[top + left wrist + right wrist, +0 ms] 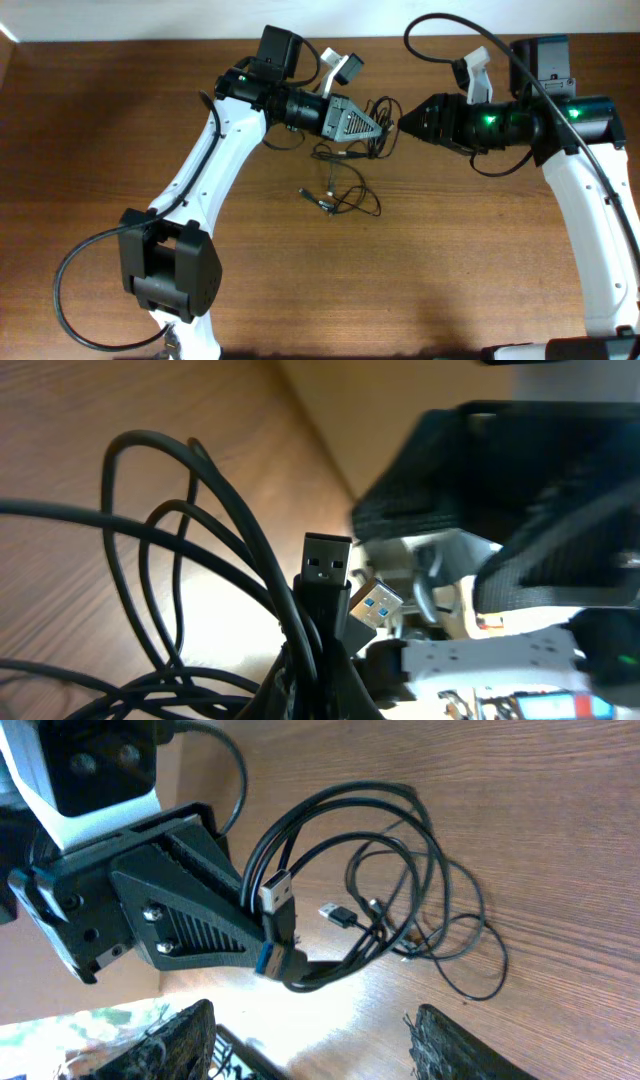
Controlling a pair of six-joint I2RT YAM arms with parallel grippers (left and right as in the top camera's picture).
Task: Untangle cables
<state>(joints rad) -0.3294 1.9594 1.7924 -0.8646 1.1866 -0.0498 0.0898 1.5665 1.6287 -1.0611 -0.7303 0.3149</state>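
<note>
A tangle of thin black cables (348, 150) sits near the middle of a brown wooden table (480, 260), just in front of the two robot arms, which meet tip to tip above it. The upper part of the bundle is lifted and gathered into the left gripper (378, 124), whose jaws are closed tight on several strands at once. From that pinch the cords fan out in wide overlapping loops. The lower loops trail down onto the table toward the near edge. They end in a loose ring with small plug ends (323, 203) lying flat on the wood, apart from either gripper. In the right wrist view a silver USB plug (277, 890) stands up out of the clamped bunch, right against the left gripper's ribbed black finger. A smaller plug (338, 913) hangs just beside it among the loops. The left wrist view, very close, shows a black USB plug (326, 568) upright with a second, blue-tongued plug (376, 605) tilted next to it. The right gripper (402, 122) faces the left one from the other side, just beside the held bundle. Its two dark fingers (186, 1038) are spread apart with nothing between them, and they do not touch the cables.
</note>
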